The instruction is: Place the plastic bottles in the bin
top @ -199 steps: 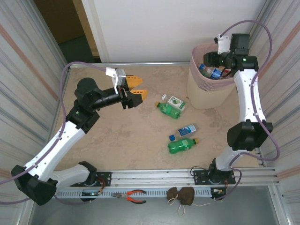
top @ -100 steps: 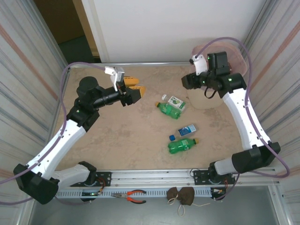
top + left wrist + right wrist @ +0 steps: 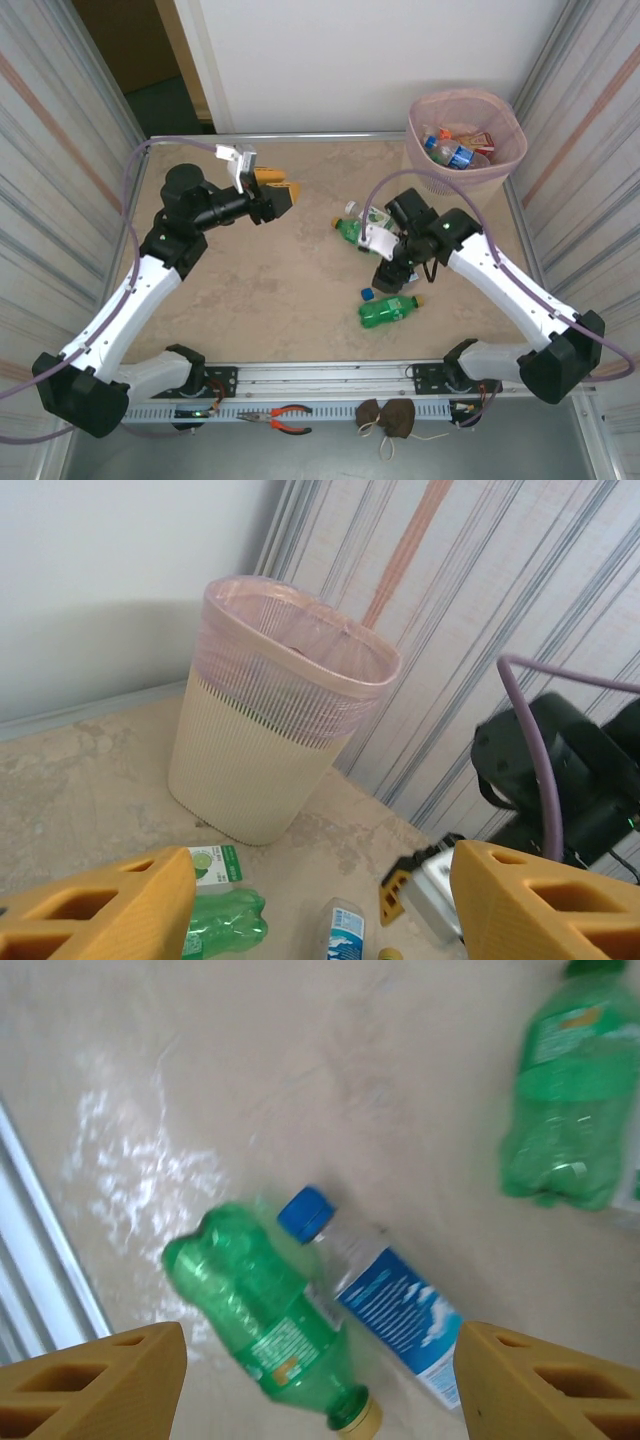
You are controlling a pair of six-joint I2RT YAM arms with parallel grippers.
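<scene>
Top external, left to right. Spread wide and empty: left end effector [image 3: 281,187], poised above the beige stone-patterned surface [image 3: 250,290]. Lying mid-surface: green plastic bottle with a white-and-green label [image 3: 357,233], then clear plastic bottle with blue cap and blue label [image 3: 395,1305] touching a green plastic bottle with a yellow cap [image 3: 390,311]. Directly over that pair, right end effector [image 3: 320,1360], fingers splayed, holding nothing. Far right corner: tall pale pink latticed bin [image 3: 460,94], several bottles already inside. Probably light, thin-walled, slick, prone to rolling; best pinched mid-body across the label, gently enough to avoid crushing.
</scene>
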